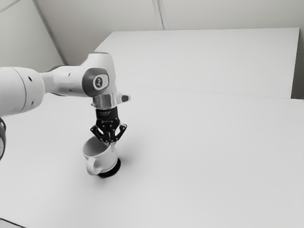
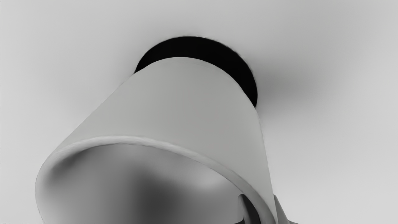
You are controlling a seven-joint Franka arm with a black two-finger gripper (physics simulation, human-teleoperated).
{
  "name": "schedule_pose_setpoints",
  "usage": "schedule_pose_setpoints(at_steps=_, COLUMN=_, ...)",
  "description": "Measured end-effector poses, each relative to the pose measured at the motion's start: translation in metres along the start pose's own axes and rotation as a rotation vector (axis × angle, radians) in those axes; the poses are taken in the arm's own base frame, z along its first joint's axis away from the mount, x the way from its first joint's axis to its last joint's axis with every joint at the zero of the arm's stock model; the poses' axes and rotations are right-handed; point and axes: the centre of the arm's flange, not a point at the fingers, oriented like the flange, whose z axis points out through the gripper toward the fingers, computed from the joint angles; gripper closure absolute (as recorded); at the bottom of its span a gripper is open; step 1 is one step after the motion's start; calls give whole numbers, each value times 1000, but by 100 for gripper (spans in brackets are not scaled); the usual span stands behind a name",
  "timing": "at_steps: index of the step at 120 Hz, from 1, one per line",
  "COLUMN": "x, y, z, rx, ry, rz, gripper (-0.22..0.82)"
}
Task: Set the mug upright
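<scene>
- Exterior view: the arm [image 1: 61,80] comes in from the exterior view's left, its forearm close to level, then bends at the wrist so that the hand [image 1: 107,102] points almost straight down.
- Exterior view: the pincer [image 1: 110,142], aimed down at the surface [image 1: 199,166], has its tips at the lip of the mug [image 1: 109,159], on the side toward the exterior view's right.
- Exterior view: the mug leans, its mouth [image 1: 97,146] turned up and toward the exterior view's left, its black bottom [image 1: 110,173] low against the surface and its handle [image 1: 93,166] facing the camera side.
- Exterior view: the mug is in the exterior view's left half, on the near side of the thin line across the surface, well in from the dark edge at the lower left corner.
- Wrist view: the pincer [image 2: 260,199] pinches the mug's wall, one finger [image 2: 252,210] inside the mouth, the other [image 2: 281,211] against the outside.
- Wrist view: the hand looks down along the mug's side, from the pale rim [image 2: 130,140] to the black bottom, with a soft shadow [image 2: 289,84] beside it.
</scene>
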Motion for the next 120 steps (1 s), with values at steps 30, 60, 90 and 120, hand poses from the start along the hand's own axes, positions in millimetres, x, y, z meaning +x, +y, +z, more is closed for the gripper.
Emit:
schedule_pose_setpoints(at_steps=30, x=8, y=3, z=18, rx=28, ry=-33, rz=-69, gripper=75)
schedule_pose_setpoints(at_steps=60, x=6, y=2, z=6, rx=9, ry=-24, rz=-107, gripper=26)
schedule_pose_setpoints(at_steps=90, x=-14, y=-5, z=-62, rx=-39, ry=79, rz=-73, gripper=8)
schedule_pose_setpoints(at_steps=120, x=-28, y=-38, z=-172, rx=-72, ry=352, rz=65, gripper=2)
